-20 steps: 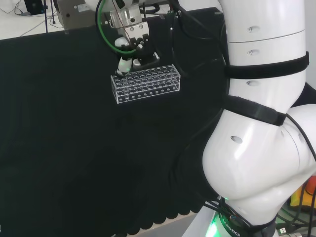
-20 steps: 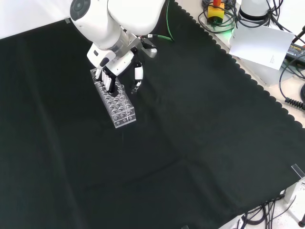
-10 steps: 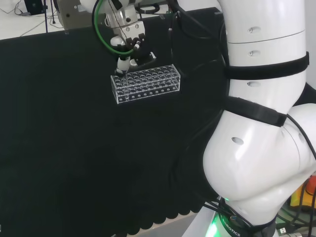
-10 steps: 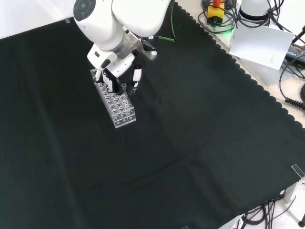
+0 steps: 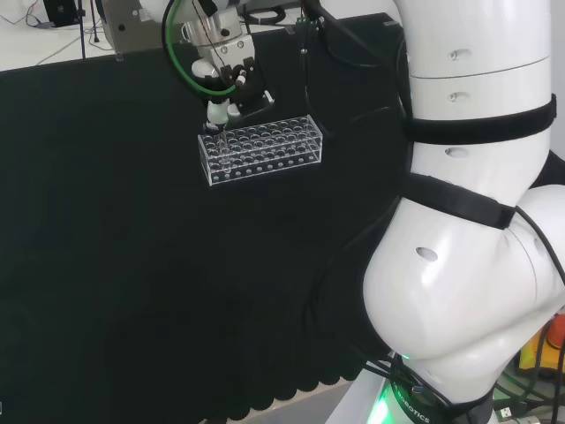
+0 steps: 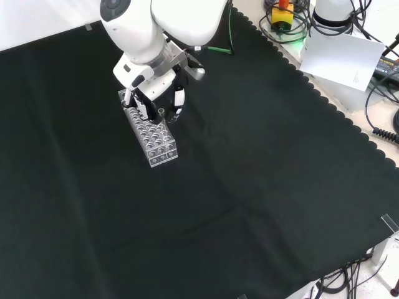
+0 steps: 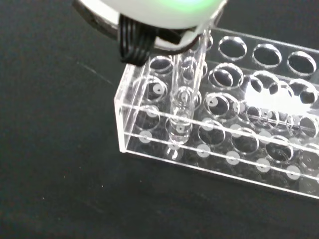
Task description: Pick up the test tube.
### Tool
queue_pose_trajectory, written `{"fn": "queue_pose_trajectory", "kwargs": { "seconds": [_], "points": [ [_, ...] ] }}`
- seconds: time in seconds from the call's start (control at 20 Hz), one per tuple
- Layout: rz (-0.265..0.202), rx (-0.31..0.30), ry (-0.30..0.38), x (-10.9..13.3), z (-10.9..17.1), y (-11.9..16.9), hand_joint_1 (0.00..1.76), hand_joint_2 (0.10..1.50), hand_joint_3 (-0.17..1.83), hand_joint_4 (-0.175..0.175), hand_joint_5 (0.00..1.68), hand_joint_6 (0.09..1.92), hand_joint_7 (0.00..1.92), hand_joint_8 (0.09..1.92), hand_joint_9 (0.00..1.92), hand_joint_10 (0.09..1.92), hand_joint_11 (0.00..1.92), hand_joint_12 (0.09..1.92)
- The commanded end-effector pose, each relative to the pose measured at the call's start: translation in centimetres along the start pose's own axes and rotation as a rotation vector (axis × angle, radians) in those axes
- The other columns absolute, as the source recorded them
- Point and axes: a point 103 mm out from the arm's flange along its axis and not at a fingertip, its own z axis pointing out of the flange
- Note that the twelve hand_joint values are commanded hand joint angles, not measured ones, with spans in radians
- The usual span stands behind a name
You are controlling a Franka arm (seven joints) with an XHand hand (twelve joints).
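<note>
Even room light; glare on the clear rack [image 7: 259, 102]; hand [image 7: 149, 10] blurred close up

The robot hand [image 5: 222, 95] hangs over the left end of the clear rack [image 5: 260, 149] on black cloth [image 5: 132, 265].

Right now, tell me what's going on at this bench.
The white arm has brought its robot hand down at one end of a clear plastic test tube rack on the black cloth. The fingers are closed around a clear test tube, seen close up in the wrist view. The tube's lower end sits partway inside the rack, so it is gripped but not lifted clear.
</note>
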Motion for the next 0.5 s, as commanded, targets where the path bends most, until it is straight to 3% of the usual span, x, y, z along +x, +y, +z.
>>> {"fn": "queue_pose_trajectory", "kwargs": {
  "seconds": [0.05,0.5],
  "points": [
    [-0.001,-0.005,0.019,-0.04,-0.24,-0.1,1.43,0.65,0.59,-0.175,1.29,0.45,1.4,0.72,1.4,0.27,0.8,1.25],
    [-0.009,-0.009,0.032,-0.29,-0.65,-0.22,1.43,0.62,0.63,-0.175,1.31,0.43,1.41,0.7,1.44,0.23,0.8,1.25]
  ]
}}
